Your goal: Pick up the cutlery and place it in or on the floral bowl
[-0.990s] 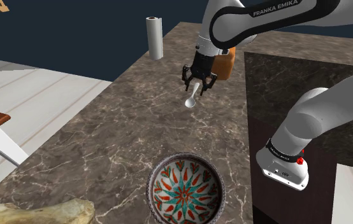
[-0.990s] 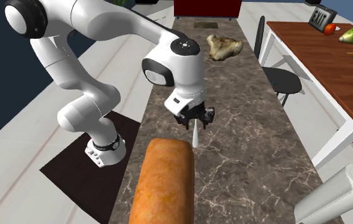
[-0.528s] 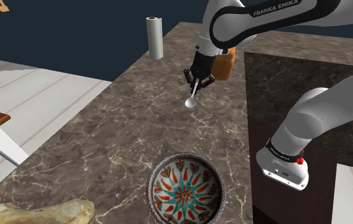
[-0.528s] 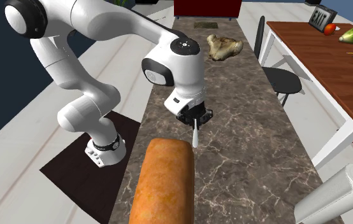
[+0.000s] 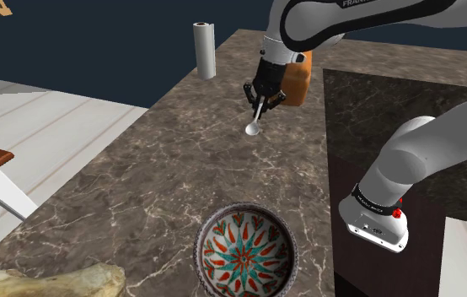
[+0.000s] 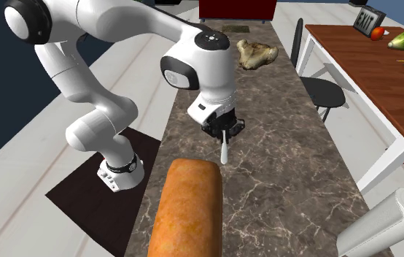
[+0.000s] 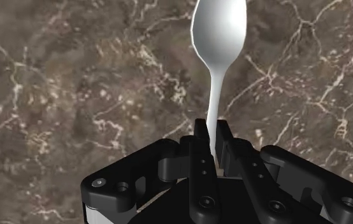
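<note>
A white spoon [image 5: 256, 121] is held about level in my black gripper [image 5: 262, 103], which is shut on its handle above the brown marble counter [image 5: 156, 177]. In the wrist view the fingers [image 7: 200, 137] clasp the thin handle of the spoon [image 7: 218, 38], its bowl pointing away over the marble. In the second exterior view the gripper [image 6: 223, 136] holds the spoon [image 6: 224, 150] just behind the bread loaf. The floral bowl [image 5: 245, 251], with a red and teal pattern, stands on the counter near the shoulder view's bottom edge, well apart from the gripper.
An orange-brown bread loaf [image 5: 297, 82] lies right behind the gripper; in the second exterior view the loaf [image 6: 184, 208] is in the foreground. A white paper-towel roll [image 5: 204, 50] stands at the counter's far corner. A beige lump [image 5: 46, 282] lies at the near left. A dark mat [image 5: 409, 126] borders the counter.
The fingers have closed on the spoon's handle, and the gripper has risen, lifting the spoon off the counter.
</note>
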Motion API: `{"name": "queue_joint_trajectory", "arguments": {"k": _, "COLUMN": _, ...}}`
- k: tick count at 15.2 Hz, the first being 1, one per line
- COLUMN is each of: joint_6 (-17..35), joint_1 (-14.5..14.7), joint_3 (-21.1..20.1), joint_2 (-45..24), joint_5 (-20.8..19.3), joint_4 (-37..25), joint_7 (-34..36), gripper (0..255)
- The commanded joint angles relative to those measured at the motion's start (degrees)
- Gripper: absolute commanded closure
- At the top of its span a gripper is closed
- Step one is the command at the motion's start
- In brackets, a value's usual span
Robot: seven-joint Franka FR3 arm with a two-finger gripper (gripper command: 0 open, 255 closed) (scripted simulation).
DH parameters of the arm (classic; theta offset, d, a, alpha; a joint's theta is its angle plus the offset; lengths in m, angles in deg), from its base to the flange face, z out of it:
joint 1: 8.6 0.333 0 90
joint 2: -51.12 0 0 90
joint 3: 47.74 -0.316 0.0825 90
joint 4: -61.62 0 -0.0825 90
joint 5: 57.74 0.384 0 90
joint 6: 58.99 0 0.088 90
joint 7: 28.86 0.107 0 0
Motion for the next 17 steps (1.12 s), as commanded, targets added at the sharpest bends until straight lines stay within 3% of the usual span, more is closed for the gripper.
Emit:
{"name": "queue_joint_trajectory", "arguments": {"k": 1, "joint_6": -1.5, "joint_1": -0.1, "joint_3": 0.2, "joint_2": 0.2, "joint_5": -0.3, "joint_4": -1.3, "joint_7": 0.3, "gripper": 255}}
{"name": "queue_joint_trajectory", "arguments": {"k": 17, "joint_6": -13.6, "joint_1": -0.8, "joint_3": 2.0, "joint_2": 0.8, "joint_5": -2.4, "joint_4": -13.0, "joint_7": 2.7, "gripper": 255}}
